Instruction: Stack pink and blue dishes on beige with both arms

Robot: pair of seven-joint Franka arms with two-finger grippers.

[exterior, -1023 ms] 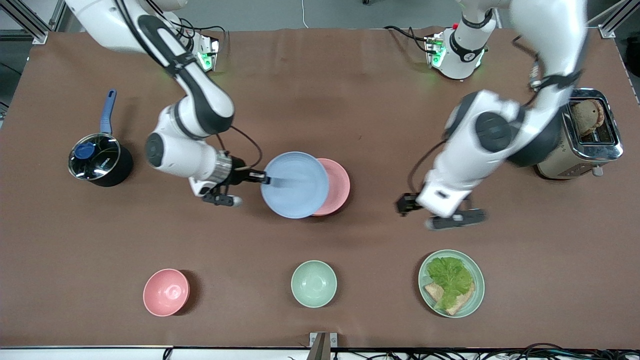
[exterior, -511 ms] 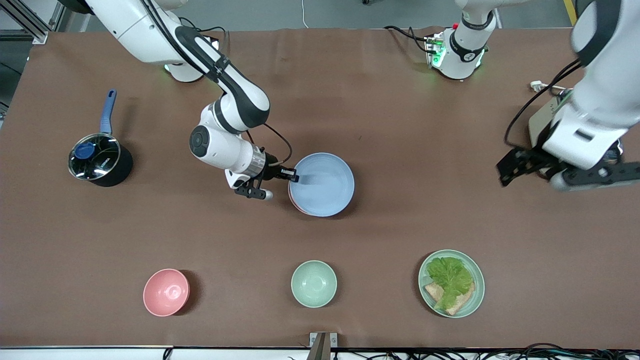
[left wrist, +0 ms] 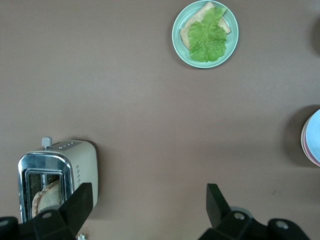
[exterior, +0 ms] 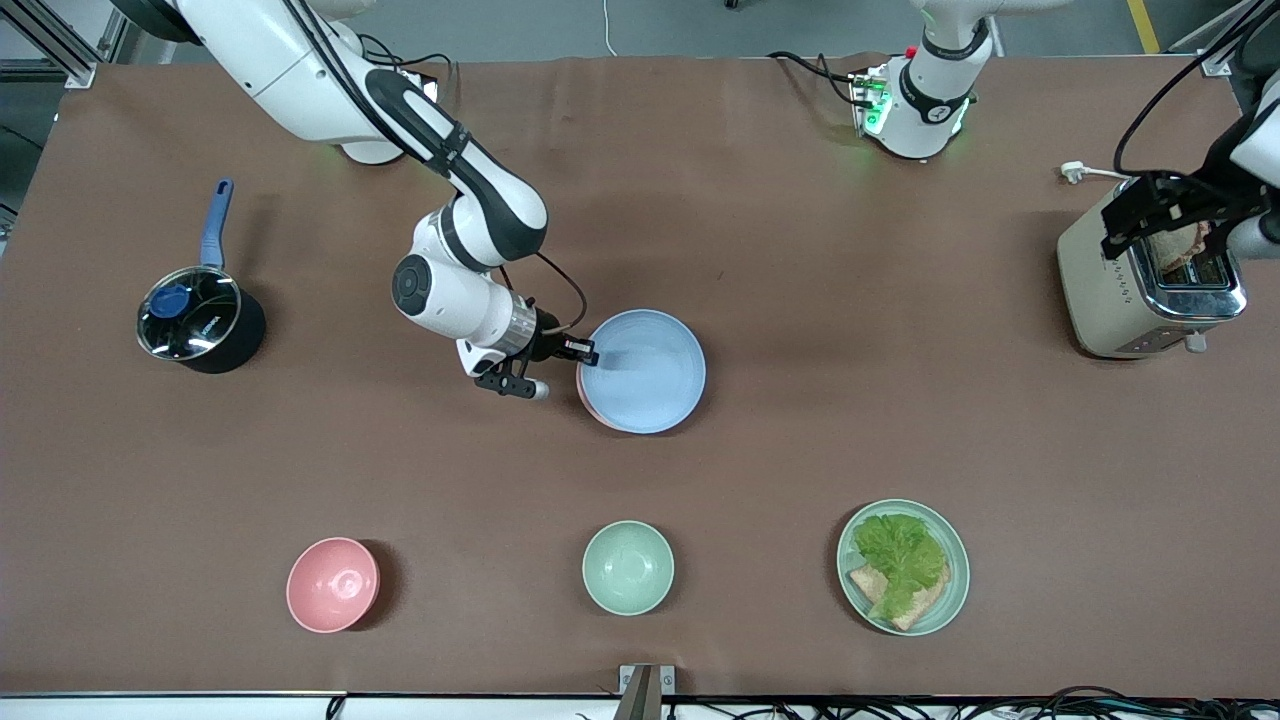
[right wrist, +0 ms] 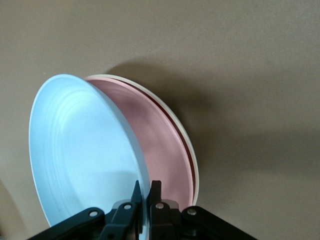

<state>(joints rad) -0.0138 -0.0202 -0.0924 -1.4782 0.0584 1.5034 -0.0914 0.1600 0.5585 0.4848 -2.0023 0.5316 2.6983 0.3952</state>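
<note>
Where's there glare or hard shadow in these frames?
Front view: glare on the pot's glass lid and the toaster's chrome top. Right wrist view: dark shadow on the table beside the stack, under the tilted blue plate held in the right gripper. Left wrist view: even light, soft shadow by the toaster.

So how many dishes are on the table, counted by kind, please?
Plates: 4 (blue plate, pink plate, beige plate, green plate)
Bowls: 2 (pink bowl, green bowl)
Total: 6
</note>
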